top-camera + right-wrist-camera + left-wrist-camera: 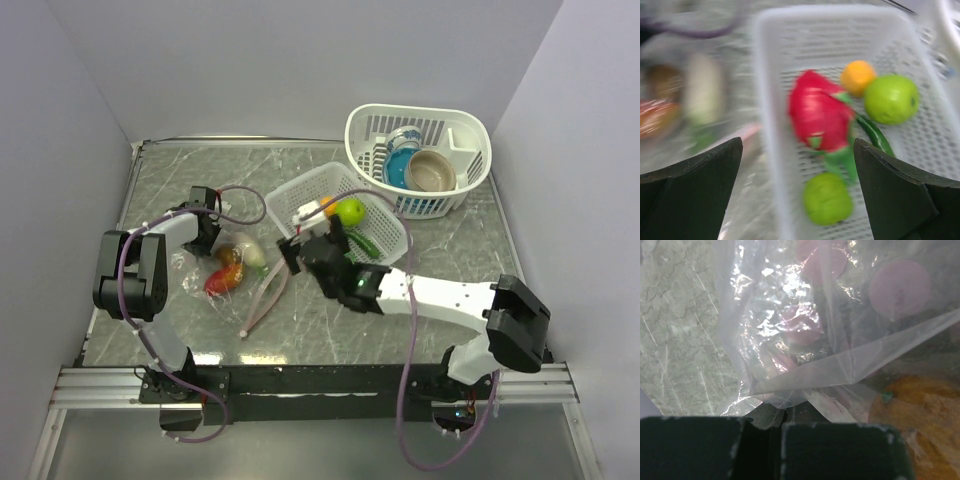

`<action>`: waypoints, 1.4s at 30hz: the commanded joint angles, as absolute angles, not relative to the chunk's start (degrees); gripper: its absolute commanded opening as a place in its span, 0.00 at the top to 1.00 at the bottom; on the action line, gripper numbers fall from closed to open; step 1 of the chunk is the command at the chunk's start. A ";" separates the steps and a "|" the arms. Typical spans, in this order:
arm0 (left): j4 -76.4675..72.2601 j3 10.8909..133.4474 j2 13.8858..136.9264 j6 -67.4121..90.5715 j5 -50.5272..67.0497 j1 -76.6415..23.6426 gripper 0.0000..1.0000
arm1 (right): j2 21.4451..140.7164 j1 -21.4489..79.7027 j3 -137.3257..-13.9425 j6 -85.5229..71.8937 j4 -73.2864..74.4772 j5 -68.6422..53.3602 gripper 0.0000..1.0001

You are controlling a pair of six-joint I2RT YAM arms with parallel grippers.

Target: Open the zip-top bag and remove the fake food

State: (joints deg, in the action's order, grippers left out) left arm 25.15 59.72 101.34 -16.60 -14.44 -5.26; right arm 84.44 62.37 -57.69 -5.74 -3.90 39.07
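Note:
The clear zip-top bag (pixel 222 262) lies at the left, its pinkish zip strip (pixel 265 293) trailing toward the front. A red-orange piece (pixel 226 280) and a pale piece (pixel 251 251) of fake food are inside it. My left gripper (pixel 205 228) is shut on the bag's far edge; the left wrist view shows the film (pixel 805 340) pinched at its fingers (pixel 777 420). My right gripper (pixel 310 242) is open and empty over the near-left rim of the small white basket (pixel 385 240). In the right wrist view (pixel 797 150) the basket holds a red-pink fruit (pixel 817 117), an orange one (pixel 857 77) and two green ones (pixel 890 97).
A larger white perforated basket (pixel 465 130) at the back right holds a tan bowl (pixel 432 172) and a blue cup (pixel 405 140). Grey walls close in the table on the left, back and right. Purple cables loop beside both arms.

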 commanded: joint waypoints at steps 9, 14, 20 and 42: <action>25.75 59.68 101.25 -15.73 -11.43 -5.63 0.99 | 92.35 70.93 -53.78 -2.37 -14.59 31.99 0.84; 25.84 59.59 101.78 -15.29 -10.64 -5.62 0.99 | 96.59 71.01 -55.46 -4.21 -16.96 27.25 0.88; 26.10 58.71 100.81 -15.21 -9.49 -5.62 0.99 | 103.00 70.84 -59.23 -5.10 -19.16 24.88 0.73; 26.28 55.46 98.97 -15.12 -8.00 -7.73 0.99 | 120.15 66.89 -75.06 -4.65 -18.46 31.12 0.45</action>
State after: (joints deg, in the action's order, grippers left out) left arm 24.86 57.34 99.02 -16.34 -11.40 -7.22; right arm 120.40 68.23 -74.00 -2.72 -17.98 30.48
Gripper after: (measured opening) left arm 0.015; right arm 0.846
